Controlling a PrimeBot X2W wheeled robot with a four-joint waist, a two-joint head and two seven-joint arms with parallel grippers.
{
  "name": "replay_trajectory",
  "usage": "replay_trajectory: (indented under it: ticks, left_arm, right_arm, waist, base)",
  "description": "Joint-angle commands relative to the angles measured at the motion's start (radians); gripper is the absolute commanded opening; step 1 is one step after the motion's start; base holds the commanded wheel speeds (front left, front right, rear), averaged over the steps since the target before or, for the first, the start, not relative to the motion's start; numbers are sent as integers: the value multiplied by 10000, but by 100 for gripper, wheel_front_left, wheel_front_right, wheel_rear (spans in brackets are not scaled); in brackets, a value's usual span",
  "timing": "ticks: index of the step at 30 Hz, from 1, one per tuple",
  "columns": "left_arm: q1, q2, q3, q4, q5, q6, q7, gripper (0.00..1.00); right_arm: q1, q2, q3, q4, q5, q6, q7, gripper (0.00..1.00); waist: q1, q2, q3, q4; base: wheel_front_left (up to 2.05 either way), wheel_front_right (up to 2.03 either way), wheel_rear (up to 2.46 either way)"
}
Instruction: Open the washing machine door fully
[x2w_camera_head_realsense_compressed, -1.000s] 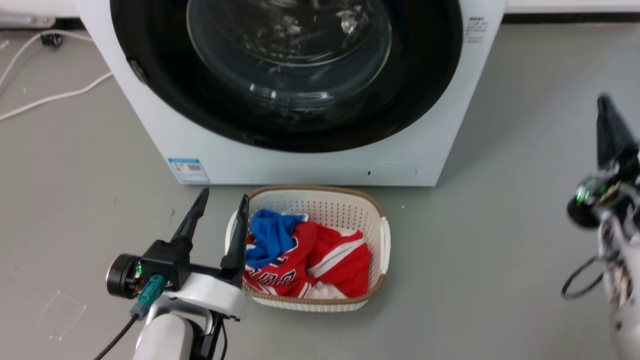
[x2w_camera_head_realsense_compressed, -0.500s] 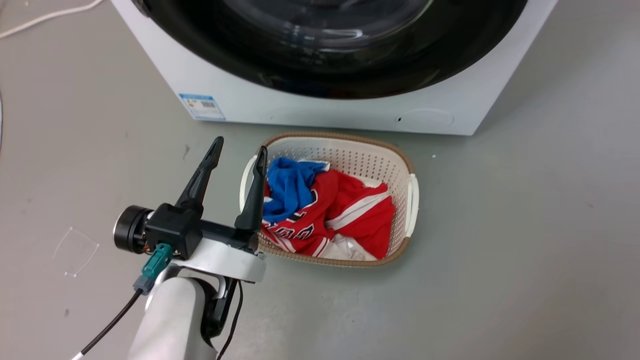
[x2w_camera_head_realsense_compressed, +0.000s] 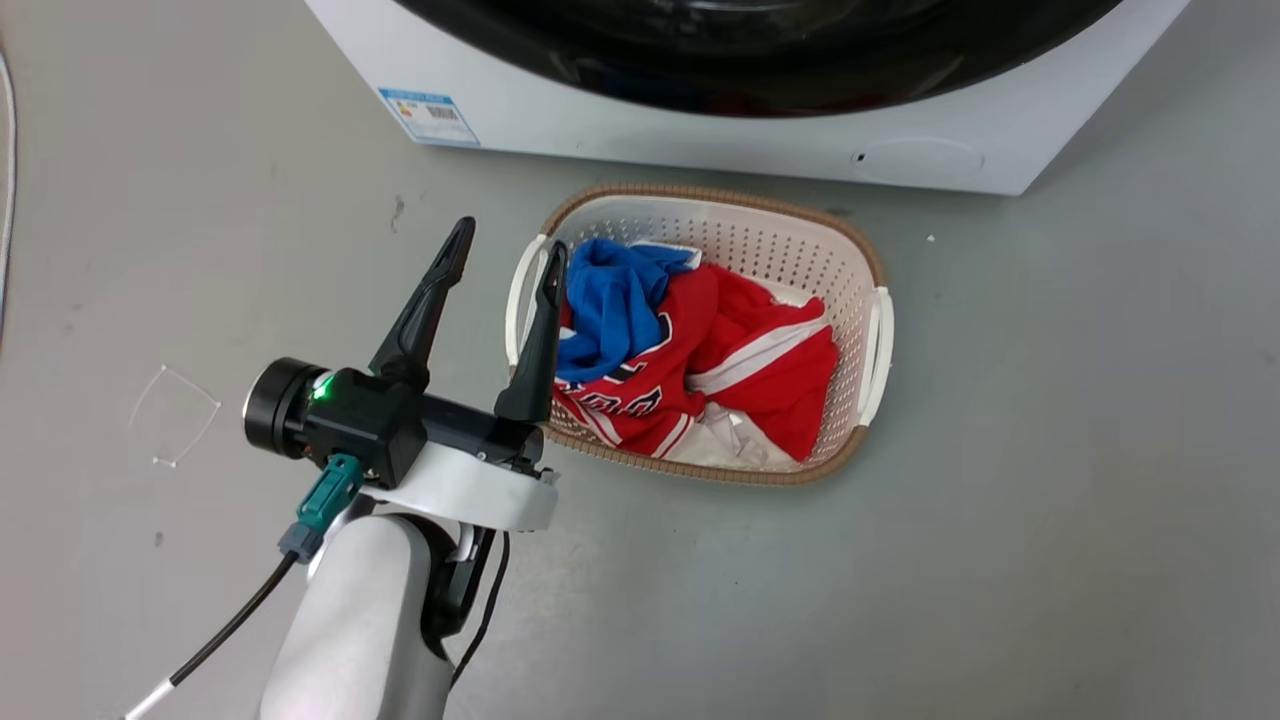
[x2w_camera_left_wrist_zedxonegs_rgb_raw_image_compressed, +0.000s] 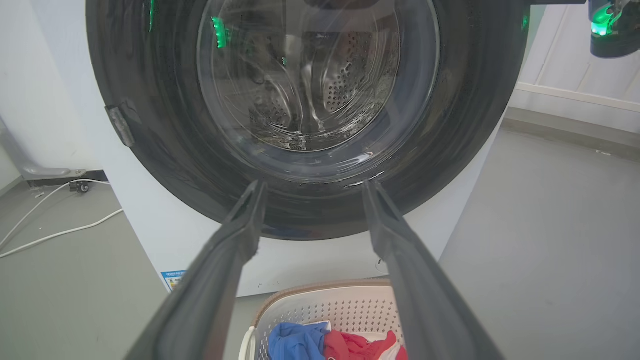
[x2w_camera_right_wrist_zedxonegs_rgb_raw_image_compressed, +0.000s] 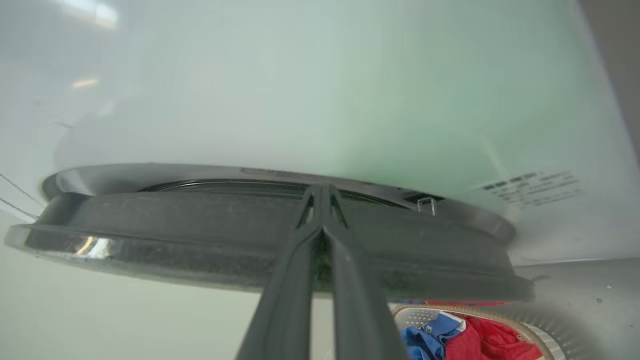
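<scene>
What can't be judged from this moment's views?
1. Head view: most of the washing machine door is cut off by the top edge.
2. Right wrist view: whether the right gripper touches the door rim; its shut fingers cover the contact point.
3. Left wrist view: the door's top, past the frame edge.

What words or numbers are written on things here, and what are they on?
Blue sticker on the washing machine: print too small to read.
Red jersey in the basket: white-edged black letters, folded, unreadable.
Grey label on the machine's white front: blurred.
Nothing reads clearly.
</scene>
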Motion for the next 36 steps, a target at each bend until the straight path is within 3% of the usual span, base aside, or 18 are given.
replay_trajectory:
  ticks: [1, 13, 22, 27, 36]
  left_arm:
    - [-156, -27, -31, -35, 52, -5, -22, 100]
    - [-211, -90, -111, -13, 80, -24, -22, 100]
    - [516, -142, 104, 155, -41, -27, -24, 100]
    - [919, -168, 152, 345, -84, -26, -22, 100]
    - [1553, -95, -94, 827, -86, -38, -24, 100]
  right_arm:
    - [-218, 33, 53, 104, -70, 4, -29, 0]
    - [-166, 203, 235, 310, -40, 15, 1660, 0]
    - [1390, 411, 327, -556, 355, 15, 3124, 0]
    - [2490, 410, 419, -1111, 487, 14, 3512, 0]
    - [4773, 966, 441, -2267, 1011, 14, 4136, 0]
  waist:
    - [-2, 0, 240, 87]
    - [-2, 0, 393, 40]
    - [-2, 0, -563, -234]
    - [-2, 0, -1231, -325]
    - [-2, 0, -2665, -410]
  base:
    - [0, 0, 0]
    - [0, 0, 0]
    - [0, 0, 0]
    - [0, 0, 0]
    - [0, 0, 0]
